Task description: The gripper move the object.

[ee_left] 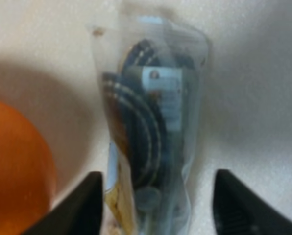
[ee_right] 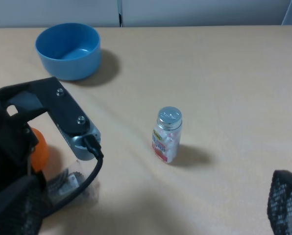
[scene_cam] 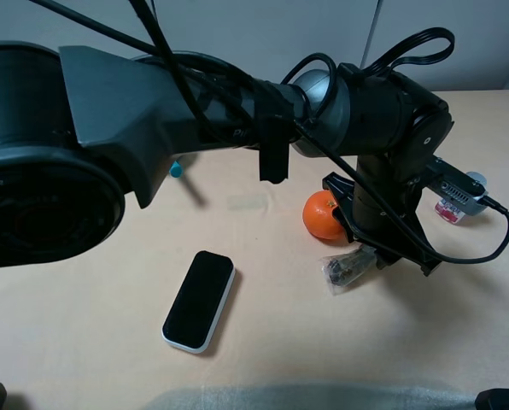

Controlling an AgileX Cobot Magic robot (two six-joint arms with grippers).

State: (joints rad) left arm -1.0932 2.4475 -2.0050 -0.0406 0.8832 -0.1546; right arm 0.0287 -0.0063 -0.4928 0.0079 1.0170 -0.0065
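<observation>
1. Packet placement: it lies flat on the bench, directly between the spread fingers of the left gripper. They straddle it without pinching. The finger on the side of the orange looks almost against the wrapper, and the other shows a strip of bench.
2. Long axis: it runs away from the wrist, along the fingers, so closing would squeeze the packet across its short width. I judge that a good line-up.
3. Nearer arm: the left arm reaches across the middle of the high view and is already over the packet. The right gripper is well apart from it, with its mesh-faced fingers wide open and holding nothing.
4. Neighbours: the orange sits just beside the packet. A small bottle stands apart, and a phone lies well off on the other side.
5. Materials:
   - The packet is clear, crinkly film, soft and oblong, with dark contents showing curved pale-striped edges. It will probably crumple and could slip under pressure.
   - The orange is round and smooth.
   - The bottle is clear with a silvery cap and a pink label.
   - The phone is a flat black slab with a pale rim.
   - The bench is matte tan.
</observation>
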